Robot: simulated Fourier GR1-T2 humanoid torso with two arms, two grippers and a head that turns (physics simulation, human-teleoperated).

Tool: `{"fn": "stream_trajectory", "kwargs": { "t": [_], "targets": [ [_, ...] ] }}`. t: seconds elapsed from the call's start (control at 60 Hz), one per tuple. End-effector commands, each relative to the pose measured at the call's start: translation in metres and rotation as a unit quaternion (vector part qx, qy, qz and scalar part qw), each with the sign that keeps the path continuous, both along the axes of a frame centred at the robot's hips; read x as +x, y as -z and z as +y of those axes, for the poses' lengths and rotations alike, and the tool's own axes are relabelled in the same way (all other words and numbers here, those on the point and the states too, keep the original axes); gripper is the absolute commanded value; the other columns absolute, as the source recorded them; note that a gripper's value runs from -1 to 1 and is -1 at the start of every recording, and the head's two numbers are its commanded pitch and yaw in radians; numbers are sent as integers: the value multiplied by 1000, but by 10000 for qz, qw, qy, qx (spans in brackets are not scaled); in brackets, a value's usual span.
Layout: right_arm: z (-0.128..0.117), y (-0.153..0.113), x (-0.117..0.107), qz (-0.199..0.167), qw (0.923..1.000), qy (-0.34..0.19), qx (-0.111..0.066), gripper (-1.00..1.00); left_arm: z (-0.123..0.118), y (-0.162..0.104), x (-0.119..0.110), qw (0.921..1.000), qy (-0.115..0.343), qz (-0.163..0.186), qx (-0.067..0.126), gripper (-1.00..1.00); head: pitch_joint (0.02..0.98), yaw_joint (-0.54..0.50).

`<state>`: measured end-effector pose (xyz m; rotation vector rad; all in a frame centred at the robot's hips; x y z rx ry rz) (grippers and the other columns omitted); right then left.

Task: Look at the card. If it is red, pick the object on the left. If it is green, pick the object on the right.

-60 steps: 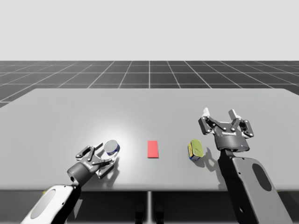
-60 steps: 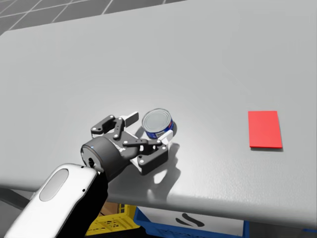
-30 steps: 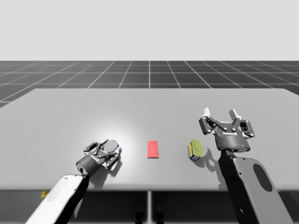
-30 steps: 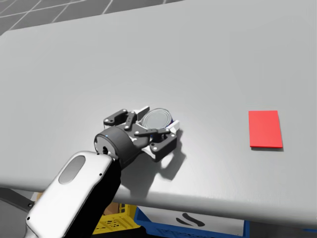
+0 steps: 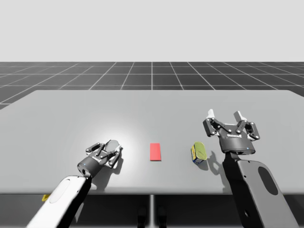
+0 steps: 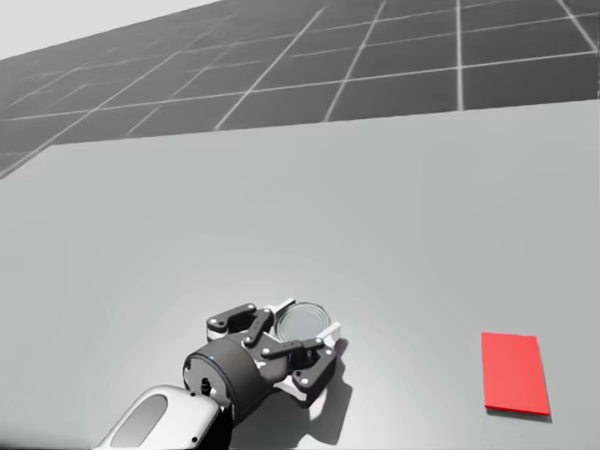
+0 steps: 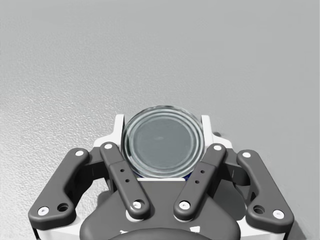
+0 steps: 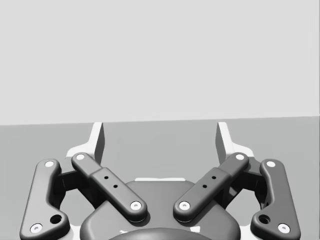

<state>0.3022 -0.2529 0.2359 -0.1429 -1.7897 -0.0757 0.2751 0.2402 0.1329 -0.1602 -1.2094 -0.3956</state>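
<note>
Seeing our left gripper (image 7: 162,125) clamped on the silver-topped can (image 7: 162,141) left of the red card (image 5: 155,152), we should lift straight up, slowly.

The flat grey table (image 5: 152,102) carries a red rectangular card (image 5: 155,152), with a blue silver-lidded can (image 5: 113,145) to its left and a yellow-green can (image 5: 198,152) to its right.

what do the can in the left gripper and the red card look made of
The blue round can is probably metal: its top is silvery and glossy, with pressed concentric rings like a tin lid. The red card looks flat, very thin and matte, evenly red with no shine; it could be paper or plastic, and the look leaves that open.
</note>
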Motion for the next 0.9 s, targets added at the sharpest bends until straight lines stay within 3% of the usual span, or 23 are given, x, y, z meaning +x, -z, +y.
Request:
{"fn": "stream_trajectory", "kwargs": {
  "t": [0.017,0.183,0.4,0.683,0.9],
  "targets": [
    [-1,0,1,0,10000,7,3,-1000,0,17,-11,9982,481,361,66,989,583,356],
    [-2,0,1,3,10000,12,12,-1000,-2,17,-12,9980,511,354,87,998,485,369],
    [-3,0,1,8,10000,15,15,-1000,-5,5,-16,9984,515,212,108,972,464,370],
    [-5,0,2,3,10000,19,31,-1000,-6,-56,-11,9970,580,-444,241,993,463,375],
    [-6,0,3,-9,10000,31,8,-1000,-6,-104,-6,9917,577,-1060,437,991,450,376]
  ]
}}
